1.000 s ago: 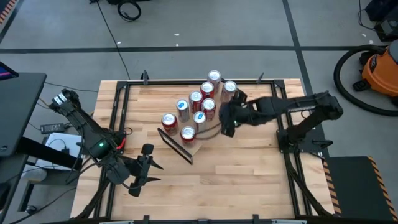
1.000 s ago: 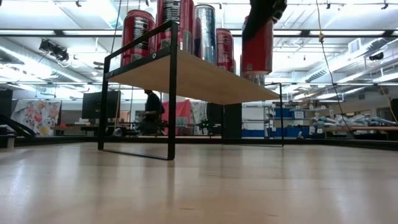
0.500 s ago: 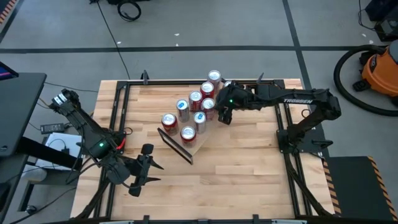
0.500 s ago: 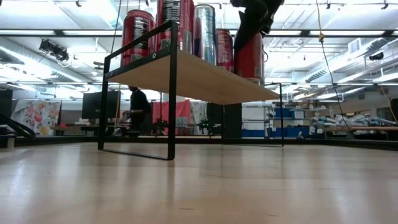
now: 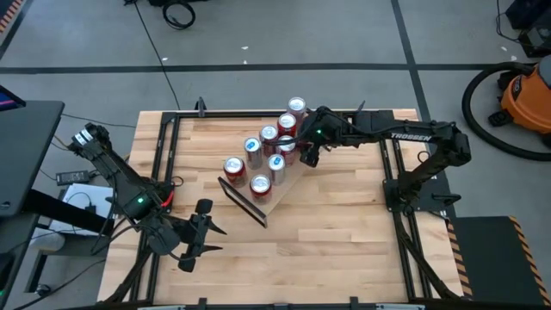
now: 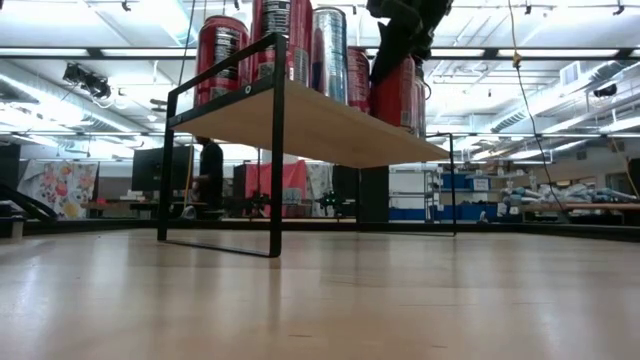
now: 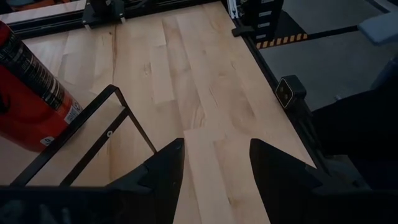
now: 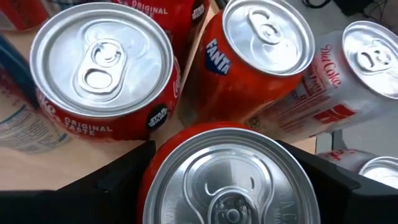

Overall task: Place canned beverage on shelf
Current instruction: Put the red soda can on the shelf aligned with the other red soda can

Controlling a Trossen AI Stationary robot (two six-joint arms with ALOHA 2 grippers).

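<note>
The shelf (image 6: 320, 122) is a light-wood plank on thin black end frames, standing on the slatted table (image 5: 327, 224). Several cans stand on it (image 5: 258, 159). Among them are a Coca-Cola can (image 8: 102, 68), a Fanta can (image 8: 255, 56) and a Diet Coke can (image 8: 348, 74). My right gripper (image 5: 306, 148) is shut on a red can (image 8: 233, 180) over the shelf's right end (image 6: 395, 95). My left gripper (image 7: 214, 168) is open and empty near the table's front left (image 5: 202, 228). My right gripper pinches the red can between its two fingers (image 8: 124, 177), which lie on opposite sides of its upper wall (image 8: 151, 180) just below the top rim. The fingers come from above. The can is upright, its bottom at the plank's top (image 6: 395, 127). I cannot tell whether it stands on the plank.
The held can is close beside the Coca-Cola and Fanta cans. A red can (image 7: 25, 93) and the shelf's black end frame (image 7: 81, 143) show ahead of my left gripper. Bare tabletop lies to the front and right of the shelf. A person (image 6: 210, 175) stands in the room behind.
My right gripper has carried the red can from beside the shelf's right end toward the table's far and left edges. It is now over the plank, in among the other cans. The can has stayed upright.
</note>
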